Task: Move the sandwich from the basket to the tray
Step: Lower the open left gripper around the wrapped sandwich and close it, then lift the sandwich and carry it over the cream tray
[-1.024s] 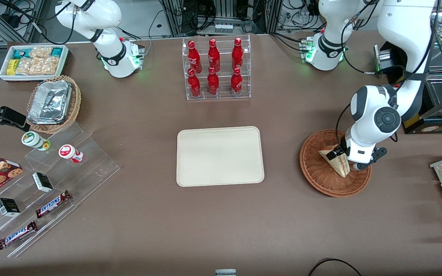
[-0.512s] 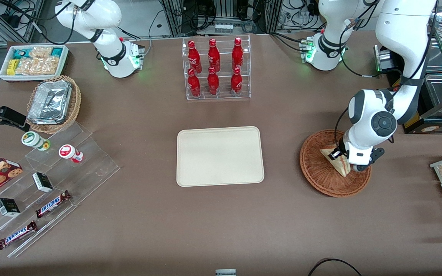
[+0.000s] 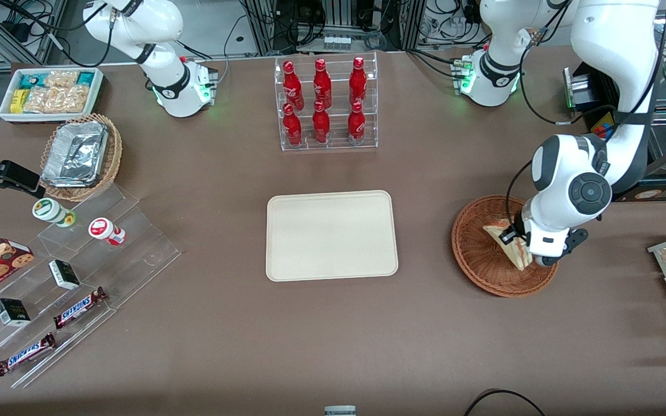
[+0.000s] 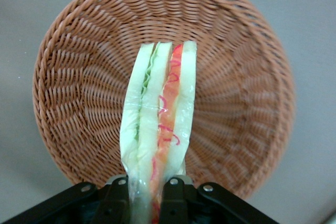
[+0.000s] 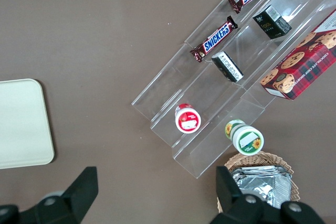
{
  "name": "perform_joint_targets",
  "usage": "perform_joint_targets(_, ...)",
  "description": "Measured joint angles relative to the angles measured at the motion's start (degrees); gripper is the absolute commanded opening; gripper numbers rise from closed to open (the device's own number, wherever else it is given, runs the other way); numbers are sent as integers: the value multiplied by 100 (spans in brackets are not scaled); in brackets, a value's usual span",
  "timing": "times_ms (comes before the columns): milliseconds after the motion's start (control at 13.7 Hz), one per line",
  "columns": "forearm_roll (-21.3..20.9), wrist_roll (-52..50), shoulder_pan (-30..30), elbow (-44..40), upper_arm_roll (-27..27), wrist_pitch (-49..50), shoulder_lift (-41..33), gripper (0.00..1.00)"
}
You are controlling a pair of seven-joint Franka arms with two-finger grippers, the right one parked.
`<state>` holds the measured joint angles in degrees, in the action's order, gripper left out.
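Brown table (image 3: 223, 323), cluttered at both ends, middle bare except for the tray. Sandwich (image 3: 509, 245) sits over the basket (image 3: 477, 260) at centre-right of the front frame, pinched at one end by the gripper (image 3: 526, 254); fingers narrow, clamped on the wedge's two bread faces. In the wrist view the sandwich (image 4: 157, 129) hangs edge-on from the gripper (image 4: 149, 195), filling layers showing, with the basket (image 4: 68, 93) weave directly underneath. Looks lifted off or nearly off the wicker, can't confirm the gap.

Step in hand, as I read it: lift and carry to the tray (image 3: 331, 236), frame centre, well apart from the basket.

How to do it well:
- Go straight up first, so the free tip clears the basket rim before any sideways travel.
- Grip is at one end, so the wedge may swing or droop; move slowly, no wrist twist.
- Soft bread: hold the squeeze, don't tighten.
- Lower until the wedge rests on the tray floor, well inside the rim, then open.
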<state>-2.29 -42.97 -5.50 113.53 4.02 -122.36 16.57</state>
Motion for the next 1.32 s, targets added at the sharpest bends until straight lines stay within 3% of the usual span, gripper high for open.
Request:
perform_joint_targets(366,-1,417,-209,-455,606,430,66,0)
perform_joint_targets(659,-1,186,-1076,-978,690,424,594,0)
perform_joint_targets(1317,-2,-1306,-2989,-3326,678,422,2604,0)
